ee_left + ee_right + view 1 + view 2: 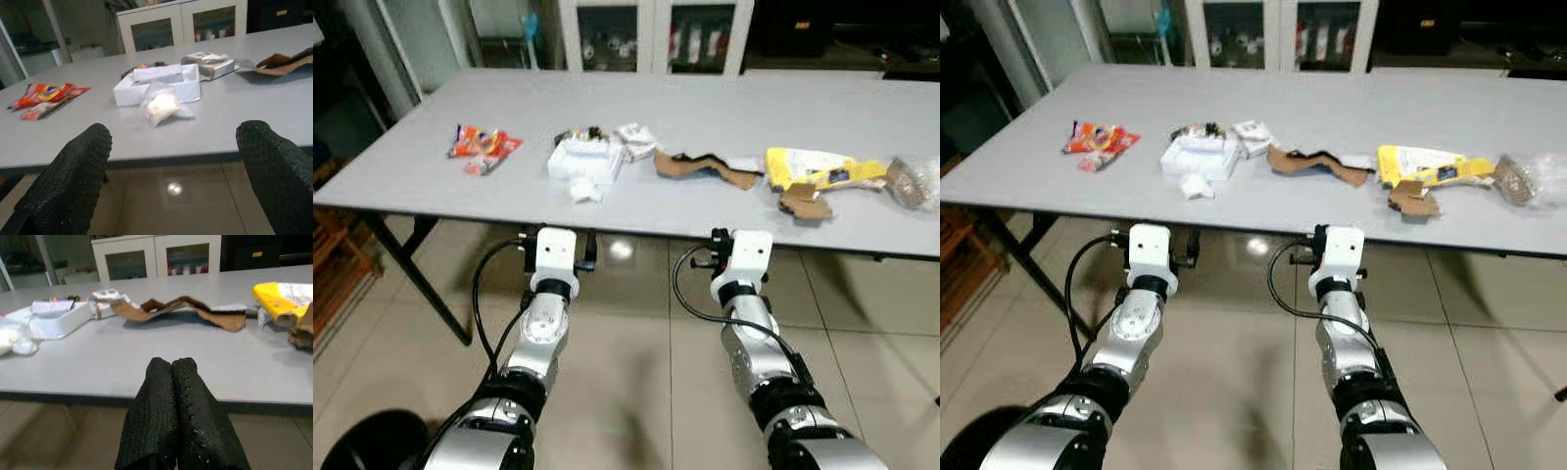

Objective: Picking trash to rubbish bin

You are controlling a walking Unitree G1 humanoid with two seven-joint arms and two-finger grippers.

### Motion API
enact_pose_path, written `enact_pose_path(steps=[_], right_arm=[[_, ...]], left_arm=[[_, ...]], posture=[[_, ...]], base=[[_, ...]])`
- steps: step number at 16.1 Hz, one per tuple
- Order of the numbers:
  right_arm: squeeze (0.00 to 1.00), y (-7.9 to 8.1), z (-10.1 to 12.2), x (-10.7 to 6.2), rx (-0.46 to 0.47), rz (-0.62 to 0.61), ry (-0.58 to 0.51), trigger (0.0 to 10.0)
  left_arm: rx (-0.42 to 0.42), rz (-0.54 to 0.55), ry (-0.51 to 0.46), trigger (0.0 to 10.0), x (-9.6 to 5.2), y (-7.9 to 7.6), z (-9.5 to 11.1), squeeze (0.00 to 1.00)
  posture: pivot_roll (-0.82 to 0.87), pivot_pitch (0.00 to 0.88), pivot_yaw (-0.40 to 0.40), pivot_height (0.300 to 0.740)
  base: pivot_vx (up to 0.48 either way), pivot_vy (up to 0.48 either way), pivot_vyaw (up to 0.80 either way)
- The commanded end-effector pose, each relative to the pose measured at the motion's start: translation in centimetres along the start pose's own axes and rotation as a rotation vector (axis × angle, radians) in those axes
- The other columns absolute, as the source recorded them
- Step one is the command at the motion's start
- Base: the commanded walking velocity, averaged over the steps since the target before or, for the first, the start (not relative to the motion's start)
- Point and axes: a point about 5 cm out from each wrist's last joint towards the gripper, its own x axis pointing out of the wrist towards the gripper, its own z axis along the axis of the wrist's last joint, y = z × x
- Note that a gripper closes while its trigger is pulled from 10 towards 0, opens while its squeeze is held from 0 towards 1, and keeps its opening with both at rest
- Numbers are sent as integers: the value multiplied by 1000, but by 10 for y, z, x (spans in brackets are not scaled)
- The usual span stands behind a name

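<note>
The trash is spread in a loose row along the grey surface [705, 108], and everything is placed here from the white box [584, 159] near the row's middle. Both tools are held level just short of the near edge of the surface, above its top, well apart from any piece.

The left tool [173, 166] is seen with its fingers spread wide; straight ahead of it lies a crumpled white wad [161, 105], touching the near side of the white box. The left arm is judged the nearer one for this pair. The box's long axis runs along the edge of the surface, across the line of approach, so a reach forward and downward over the edge would be called for.

The right tool [178, 411] is seen with its fingers pressed together, gripping nothing. To the right of the box lies a brown cardboard strip [705, 167], its long axis also along the edge, wavy and curled up in places. Further right, a yellow packet [818, 169] and torn cardboard [805, 204] are found. To the left of the box, well apart, an orange wrapper [481, 143] is seen.
</note>
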Motion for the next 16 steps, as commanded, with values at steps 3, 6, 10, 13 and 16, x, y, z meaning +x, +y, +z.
enact_pose_path(steps=[3, 6, 10, 13, 16], right_arm=[[0, 1, 4, 1, 6, 1, -28, 10000], [0, 2, 4, 1, 5, 3, -29, 10000], [0, 2, 4, 0, 4, 5, -29, 10000], [0, 2, 4, 1, 2, 5, -30, 10000], [0, 2, 4, 1, 3, 6, -29, 10000]], left_arm=[[2, -12, -7, 10000, 2, -1, 3, 0], [2, -17, -6, 10000, 2, -1, 3, 0], [3, -20, -5, 10000, 2, -2, 3, 0], [1, -20, -6, 10000, 2, -1, 3, 0], [5, -19, -5, 10000, 2, -1, 3, 0]], posture=[[-14, 1, 60, 740], [-14, 0, 62, 740], [-13, 0, 60, 740], [-10, 5, 57, 740], [-10, 10, 56, 740]], base=[[284, 0, 0], [290, 0, 0], [294, 0, 0], [319, 0, 0], [361, 0, 0]])
